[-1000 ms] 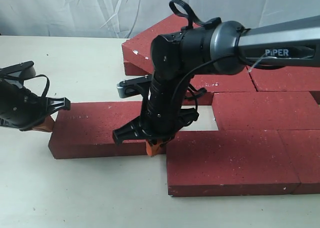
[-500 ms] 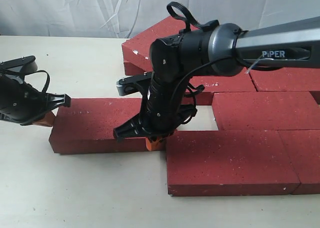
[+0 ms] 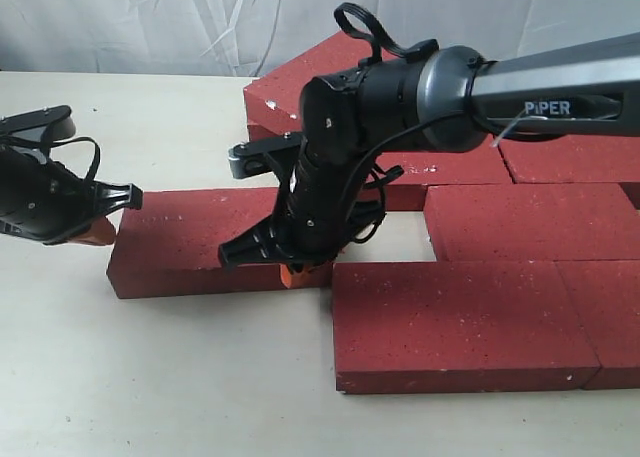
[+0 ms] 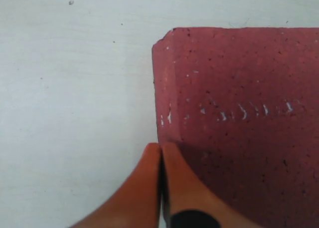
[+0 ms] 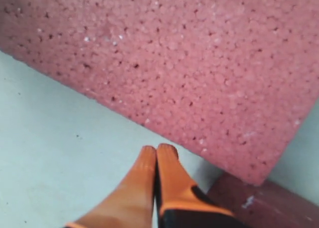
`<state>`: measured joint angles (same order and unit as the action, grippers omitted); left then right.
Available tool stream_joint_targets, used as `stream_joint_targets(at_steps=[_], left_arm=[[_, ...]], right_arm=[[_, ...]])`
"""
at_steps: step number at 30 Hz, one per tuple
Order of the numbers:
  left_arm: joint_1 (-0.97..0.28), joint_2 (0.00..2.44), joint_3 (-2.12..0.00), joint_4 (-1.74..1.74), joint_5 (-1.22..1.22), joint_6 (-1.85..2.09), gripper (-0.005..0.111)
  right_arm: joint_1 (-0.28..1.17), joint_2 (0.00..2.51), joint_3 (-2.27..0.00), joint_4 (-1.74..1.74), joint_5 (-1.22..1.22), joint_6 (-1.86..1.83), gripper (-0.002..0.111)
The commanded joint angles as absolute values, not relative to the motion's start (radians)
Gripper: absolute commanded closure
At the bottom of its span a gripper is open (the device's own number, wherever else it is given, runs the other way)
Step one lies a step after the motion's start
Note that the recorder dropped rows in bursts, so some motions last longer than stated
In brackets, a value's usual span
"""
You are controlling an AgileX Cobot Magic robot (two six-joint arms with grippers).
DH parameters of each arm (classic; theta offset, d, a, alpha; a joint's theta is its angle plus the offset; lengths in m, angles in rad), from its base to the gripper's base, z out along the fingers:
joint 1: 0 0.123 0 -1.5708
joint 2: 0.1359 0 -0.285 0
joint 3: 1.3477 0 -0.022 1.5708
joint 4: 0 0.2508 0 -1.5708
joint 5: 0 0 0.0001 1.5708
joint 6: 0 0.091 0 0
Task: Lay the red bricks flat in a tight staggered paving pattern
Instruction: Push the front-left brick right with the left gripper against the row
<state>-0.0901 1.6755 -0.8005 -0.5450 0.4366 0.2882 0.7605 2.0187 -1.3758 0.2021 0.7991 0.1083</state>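
One loose red brick [image 3: 195, 239] lies flat on the table, left of the paved group. My left gripper [image 3: 97, 233] is shut, its orange fingertips [image 4: 172, 160] touching the brick's [image 4: 239, 113] left end. My right gripper [image 3: 291, 276] is shut and empty, with its tips [image 5: 157, 149] above the table against the long near edge of the brick [image 5: 174, 63], close to its right end. The corner of a front paved brick [image 5: 261, 203] lies right beside them. Several laid red bricks [image 3: 460, 322] lie flat on the right, with a small gap behind the front one.
A tilted brick [image 3: 300, 92] rests on the back rows of the paving [image 3: 560, 162]. The right arm [image 3: 540, 82] reaches across the bricks from the right. A white cloth backdrop [image 3: 150, 22] closes off the far side of the pale table [image 3: 150, 387].
The loose brick has slid a little to the right and away from the camera. The right gripper went with it along its near edge, and the left gripper followed its left end.
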Motion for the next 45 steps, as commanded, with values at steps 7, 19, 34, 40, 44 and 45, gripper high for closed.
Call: stream_joint_targets(at_steps=[7,19,34,40,44,45], left_arm=[[-0.056,1.675,-0.845,-0.507,0.435,0.294,0.107],[-0.045,1.816,-0.894,-0.552,0.468,0.295,0.107],[-0.045,1.834,-0.91,-0.763,0.472,0.523,0.107],[-0.045,1.875,-0.91,-0.83,0.48,0.564,0.107],[-0.045,1.897,-0.91,-0.913,0.492,0.625,0.107],[-0.045,1.9,-0.91,-0.927,0.494,0.637,0.107]], right_arm=[[0.757,1.906,-1.381,0.175,0.72,0.136,0.109],[0.757,1.889,-1.381,-0.149,0.701,0.532,0.109],[0.757,1.891,-1.381,-0.29,0.715,0.656,0.109],[0.757,1.891,-1.381,-0.29,0.715,0.656,0.109],[0.757,1.891,-1.381,-0.29,0.715,0.656,0.109],[0.757,1.891,-1.381,-0.29,0.715,0.656,0.109]])
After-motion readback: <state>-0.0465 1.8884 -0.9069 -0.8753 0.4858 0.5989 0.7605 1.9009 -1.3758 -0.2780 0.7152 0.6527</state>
